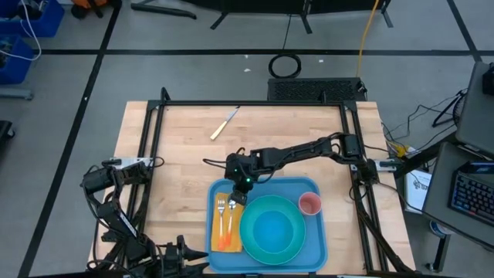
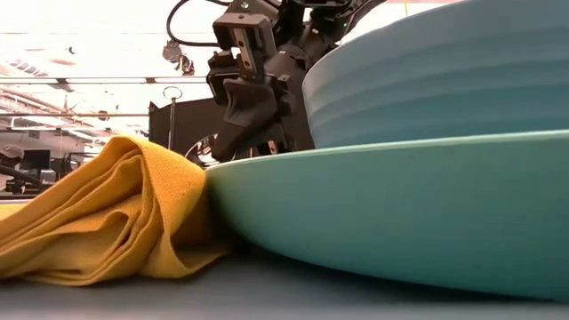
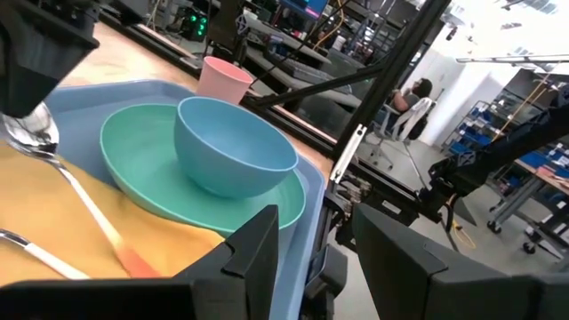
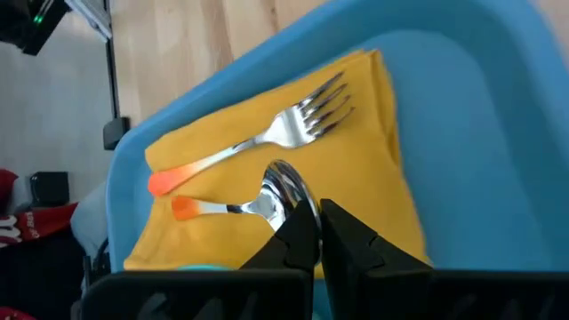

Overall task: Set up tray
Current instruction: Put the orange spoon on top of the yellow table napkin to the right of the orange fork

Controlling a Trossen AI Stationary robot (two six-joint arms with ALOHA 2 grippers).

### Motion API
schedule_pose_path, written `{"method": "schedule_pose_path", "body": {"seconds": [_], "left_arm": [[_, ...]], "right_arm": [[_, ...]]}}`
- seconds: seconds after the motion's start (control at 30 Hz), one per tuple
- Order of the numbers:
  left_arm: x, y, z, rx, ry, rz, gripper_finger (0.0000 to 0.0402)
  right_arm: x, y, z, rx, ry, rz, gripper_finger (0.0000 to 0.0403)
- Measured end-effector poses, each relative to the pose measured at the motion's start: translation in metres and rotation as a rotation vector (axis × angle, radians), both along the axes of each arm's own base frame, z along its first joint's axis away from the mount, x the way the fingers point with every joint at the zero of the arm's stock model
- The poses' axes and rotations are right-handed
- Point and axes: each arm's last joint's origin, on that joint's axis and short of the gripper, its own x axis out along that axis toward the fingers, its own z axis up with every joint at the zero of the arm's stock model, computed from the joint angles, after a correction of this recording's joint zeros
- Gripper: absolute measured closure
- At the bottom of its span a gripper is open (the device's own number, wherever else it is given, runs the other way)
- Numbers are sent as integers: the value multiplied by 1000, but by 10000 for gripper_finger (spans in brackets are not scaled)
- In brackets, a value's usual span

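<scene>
Currently: right gripper, jaws shut on spoon bowl.
Spoon beside fork on napkin, tray; settle it in place, then let go.

A knife lies on the wooden table; beyond, a seated person, apparently.

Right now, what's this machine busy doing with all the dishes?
It is laying out a meal tray. The right tool is shut, right at the bowl of a spoon lying beside a fork on a yellow napkin in the blue tray. A plate, bowl and pink cup already sit there. The left tool waits at the table's edge.
</scene>
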Motion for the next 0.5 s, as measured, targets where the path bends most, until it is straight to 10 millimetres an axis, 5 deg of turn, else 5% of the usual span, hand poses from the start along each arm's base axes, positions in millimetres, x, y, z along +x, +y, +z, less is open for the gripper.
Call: {"method": "schedule_pose_path", "body": {"seconds": [0.5], "left_arm": [[0, 0, -1, 6, 4, -1, 252]], "right_arm": [[-1, -15, 3, 21, 3, -17, 403]]}}
